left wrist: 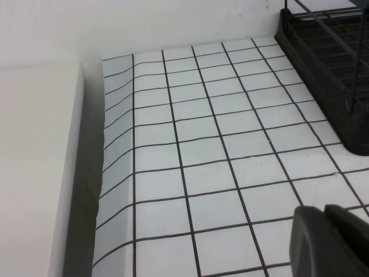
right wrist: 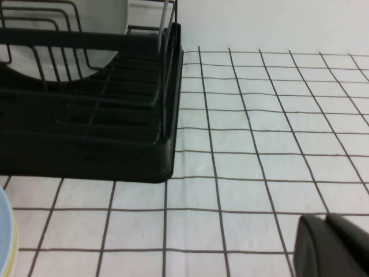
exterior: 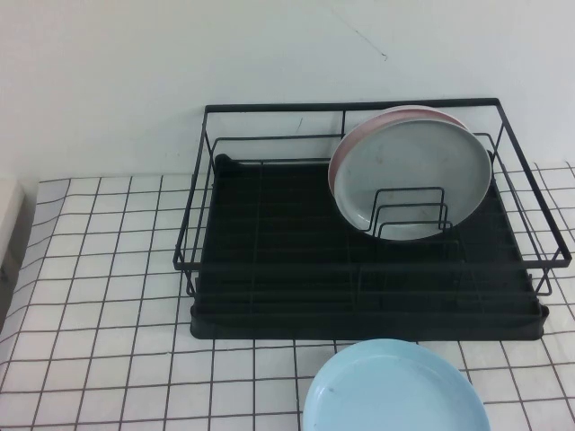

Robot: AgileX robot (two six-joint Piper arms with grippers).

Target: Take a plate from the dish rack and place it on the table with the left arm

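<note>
The pale grey plate (exterior: 413, 175) stands on edge in the right half of the black dish rack (exterior: 269, 260), leaning on a pale pink plate (exterior: 377, 123) behind it. The plate also shows in the right wrist view (right wrist: 98, 23). Neither arm shows in the high view. My left gripper (left wrist: 326, 209) is shut and empty, low over the gridded table (left wrist: 202, 144) left of the rack (left wrist: 328, 63). My right gripper (right wrist: 327, 218) is shut and empty over the table to the right of the rack (right wrist: 86, 138).
A light blue plate (exterior: 391, 391) lies flat on the table in front of the rack; its edge shows in the right wrist view (right wrist: 4, 231). A white block (left wrist: 34, 161) borders the table's left edge. A white wall stands behind the rack.
</note>
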